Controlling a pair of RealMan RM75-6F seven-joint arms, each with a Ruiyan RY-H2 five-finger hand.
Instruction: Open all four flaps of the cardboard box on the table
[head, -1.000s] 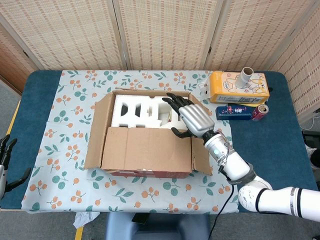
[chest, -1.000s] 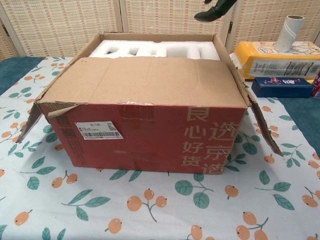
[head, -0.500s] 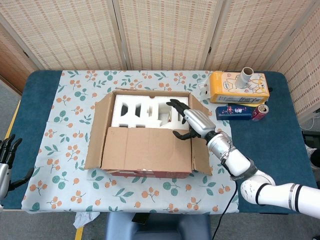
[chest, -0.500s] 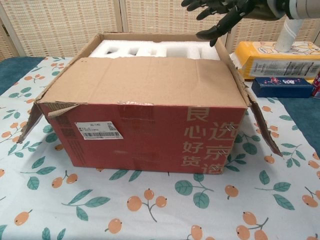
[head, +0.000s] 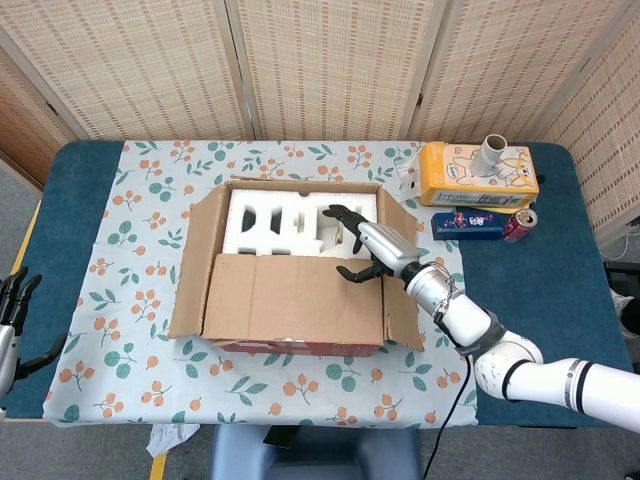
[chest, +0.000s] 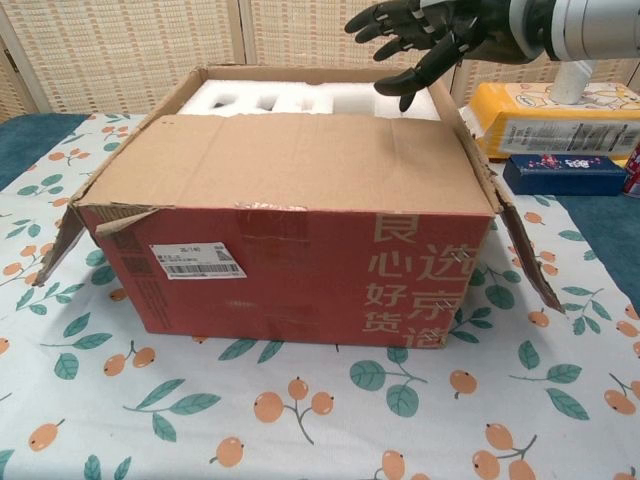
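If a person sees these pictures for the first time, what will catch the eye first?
First, the big red cardboard box in the middle of the floral tablecloth, with its near flap lying over the top and white foam showing behind it. Next, the right hand, fingers spread, above the box's far right part. The yellow package stands at the far right.

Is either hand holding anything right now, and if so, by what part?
Nothing is held. The right hand hovers open above the cardboard box, fingers spread; the left hand hovers open above the table's left edge.
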